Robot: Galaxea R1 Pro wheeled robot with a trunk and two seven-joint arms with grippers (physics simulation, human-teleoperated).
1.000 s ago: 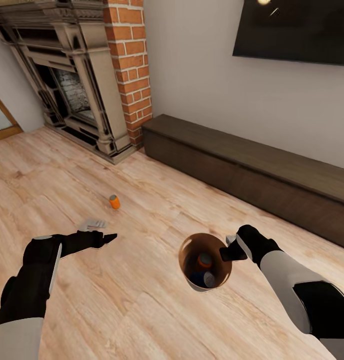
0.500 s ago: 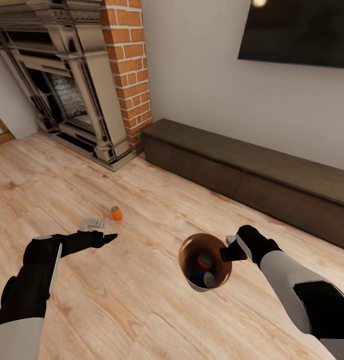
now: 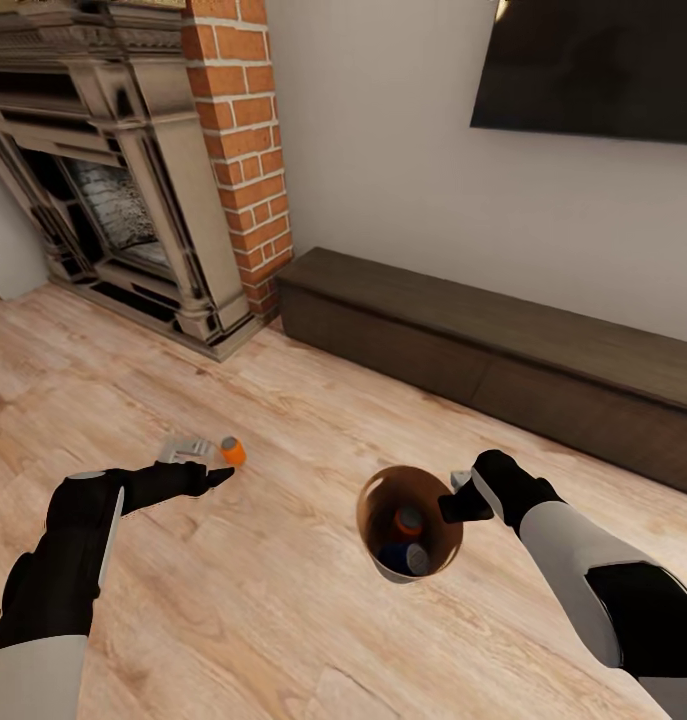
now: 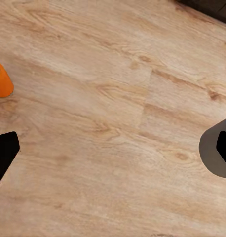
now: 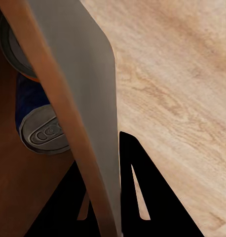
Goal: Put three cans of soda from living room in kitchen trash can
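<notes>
Light wood floor (image 3: 283, 600), brick fireplace (image 3: 133, 180) upper left; orange can (image 3: 232, 451) beside the spread left pincer (image 3: 198, 462); right pincer (image 3: 461, 500) clamps the trash can (image 3: 383, 495) rim.

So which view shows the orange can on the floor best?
The head view: the orange can stands whole on the floor just beyond the left gripper. The left wrist view catches it cut off at the frame's edge.

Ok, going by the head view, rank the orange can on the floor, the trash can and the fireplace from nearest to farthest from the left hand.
1. Orange can, on the floor just beyond the left hand.
2. Trash can, off toward the right arm.
3. Fireplace, at the far wall.
</notes>
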